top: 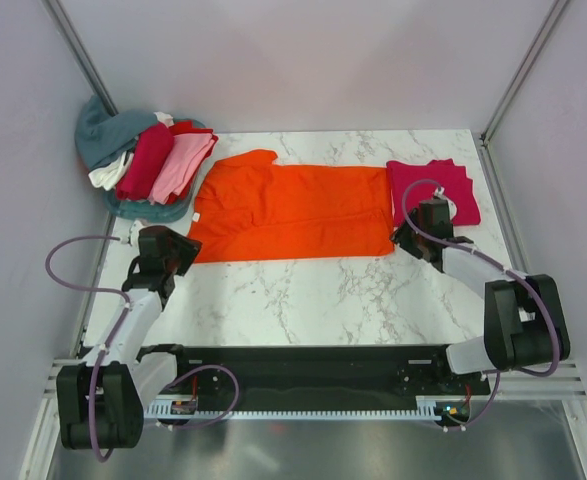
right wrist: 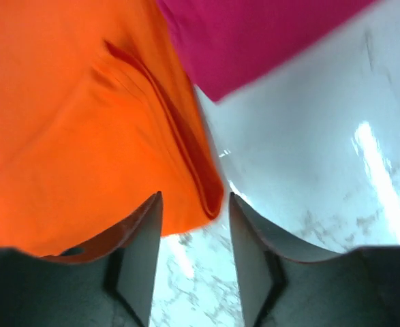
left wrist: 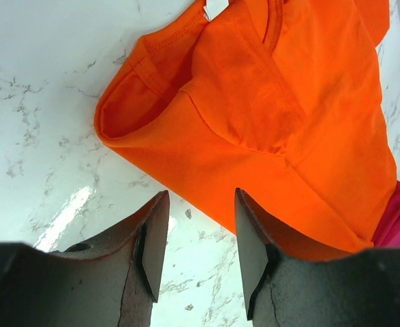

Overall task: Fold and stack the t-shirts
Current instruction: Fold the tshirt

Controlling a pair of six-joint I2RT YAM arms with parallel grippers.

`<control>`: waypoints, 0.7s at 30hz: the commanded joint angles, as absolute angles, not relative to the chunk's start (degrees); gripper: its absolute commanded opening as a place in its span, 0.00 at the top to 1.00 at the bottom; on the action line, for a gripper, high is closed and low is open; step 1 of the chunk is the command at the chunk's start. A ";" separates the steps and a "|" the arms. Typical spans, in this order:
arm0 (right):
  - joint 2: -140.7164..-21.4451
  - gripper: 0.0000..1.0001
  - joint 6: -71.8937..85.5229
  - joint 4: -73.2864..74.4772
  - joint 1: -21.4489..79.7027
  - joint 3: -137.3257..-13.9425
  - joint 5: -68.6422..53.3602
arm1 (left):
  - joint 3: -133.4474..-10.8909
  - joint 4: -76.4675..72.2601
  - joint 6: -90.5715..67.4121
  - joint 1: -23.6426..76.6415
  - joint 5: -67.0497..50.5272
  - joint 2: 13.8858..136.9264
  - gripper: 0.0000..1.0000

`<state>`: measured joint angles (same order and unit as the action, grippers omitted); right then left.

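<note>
orange shirt (top: 293, 210): lies flat across the middle of the bench (top: 323, 300), a long band running left to right, with a sleeve opening at its near-left corner.
pink shirt (top: 433, 185): folded small at the far right, its edge touching or just beside the orange one's right end – hard to say which.
pile of shirts (top: 153, 165): heaped at the far-left corner – teal, white, dark red and light pink, close beside the left gripper.
left fingers (left wrist: 160, 214): set apart with only bare marble between them, holding nothing, just short of the shirt's near-left corner.
right fingers (right wrist: 152, 225): also apart and holding nothing; the near-right corner's doubled hem sits right at their tips, not yet pinched.
how it will handle: light, limp cloth, likely to sag and drape the moment it is lifted, and to slide easily on the smooth marble.
where to hold: probably the two near corners, pinching through every layer at the hem so the layers do not peel apart.
risk: a shallow pinch could catch only the top layer, or drag the band askew.
stage: seemingly mid-fold, with a fold across still to do before stacking.
</note>
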<state>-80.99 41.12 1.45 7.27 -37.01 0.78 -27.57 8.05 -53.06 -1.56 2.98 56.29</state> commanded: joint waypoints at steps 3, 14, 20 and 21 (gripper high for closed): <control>-85.77 0.58 34.02 4.74 7.29 -52.43 3.61 | -28.92 6.77 -52.91 -1.58 3.61 56.43 0.50; -109.94 0.87 32.96 11.07 7.21 -75.22 4.83 | -31.03 6.59 -50.89 -1.50 0.26 55.46 0.50; -117.24 0.92 32.52 14.14 6.60 -81.99 11.51 | -31.73 7.21 -50.54 -1.49 0.26 54.76 0.50; -117.94 0.93 32.69 14.41 6.16 -82.96 11.69 | -31.73 7.21 -50.54 -1.58 0.26 54.67 0.50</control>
<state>-116.57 33.47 12.34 7.14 -78.78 7.38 -29.32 8.03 -52.60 -1.52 0.49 56.05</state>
